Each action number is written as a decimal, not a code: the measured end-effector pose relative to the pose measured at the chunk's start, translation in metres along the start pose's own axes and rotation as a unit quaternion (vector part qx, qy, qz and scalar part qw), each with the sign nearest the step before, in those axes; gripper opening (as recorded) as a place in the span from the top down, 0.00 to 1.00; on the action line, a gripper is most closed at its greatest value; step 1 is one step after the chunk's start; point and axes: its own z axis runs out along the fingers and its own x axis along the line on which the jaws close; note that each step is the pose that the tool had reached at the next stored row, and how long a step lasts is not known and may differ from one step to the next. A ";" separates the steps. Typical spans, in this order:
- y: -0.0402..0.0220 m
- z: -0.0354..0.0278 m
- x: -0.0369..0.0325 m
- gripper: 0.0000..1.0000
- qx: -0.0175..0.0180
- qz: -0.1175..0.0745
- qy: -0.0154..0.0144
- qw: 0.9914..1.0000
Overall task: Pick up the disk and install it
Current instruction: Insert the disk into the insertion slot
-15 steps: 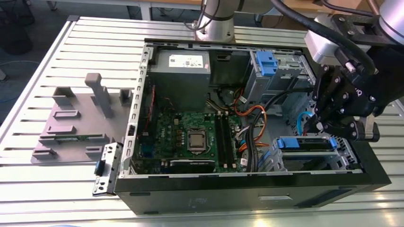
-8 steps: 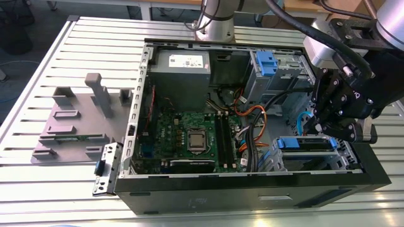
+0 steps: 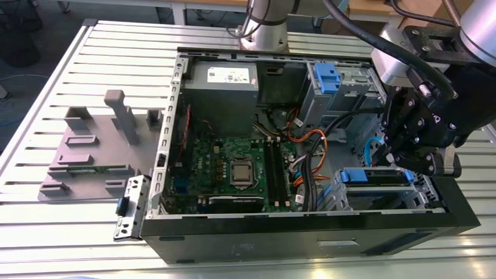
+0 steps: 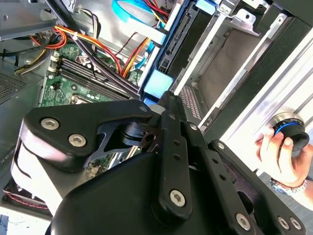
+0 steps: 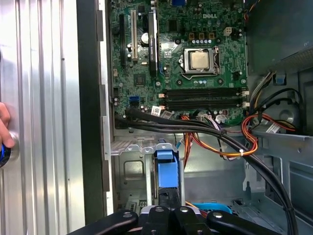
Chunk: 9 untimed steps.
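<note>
Exterior view puts my claw (image 3: pixel 419 165) over the drive cage (image 3: pixel 372 200) at the exterior view's right, at the near end of the open case (image 3: pixel 310 226) on the bench (image 3: pixel 101 58). The disk (image 3: pixel 377 176) sits in that cage with its blue rail showing, just beside the claw's tip. The claw is clenched.

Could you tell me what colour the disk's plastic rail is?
Blue rail, clearest in the first wrist view.
</note>
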 end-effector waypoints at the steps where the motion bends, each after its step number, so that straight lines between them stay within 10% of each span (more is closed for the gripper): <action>1: 0.0000 0.0003 0.0000 0.89 0.000 0.000 0.000 1.000; 9: -0.0002 0.0026 0.0001 0.89 0.000 0.000 0.000 1.000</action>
